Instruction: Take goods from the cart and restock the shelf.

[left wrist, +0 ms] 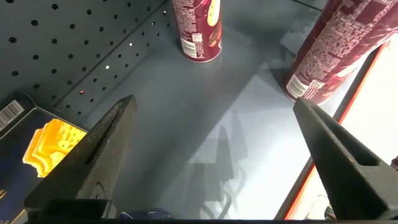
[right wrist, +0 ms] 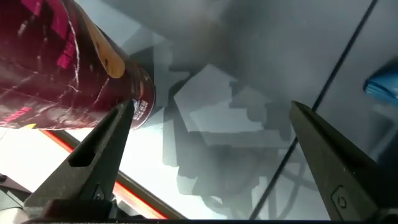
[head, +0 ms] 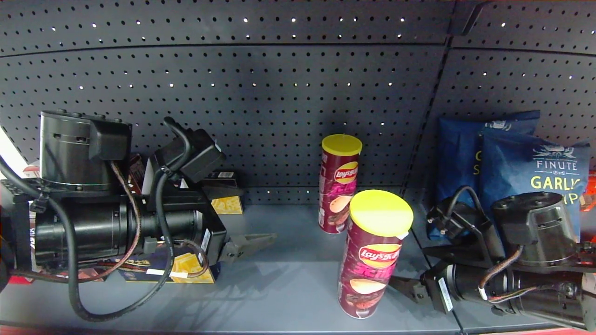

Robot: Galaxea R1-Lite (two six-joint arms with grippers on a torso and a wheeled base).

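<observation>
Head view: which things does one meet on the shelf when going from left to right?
left gripper → rear chip can → front chip can → blue snack bags

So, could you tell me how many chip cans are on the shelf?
2 cans: back can by the pegboard, front can near the shelf edge. Others may be hidden.
</observation>
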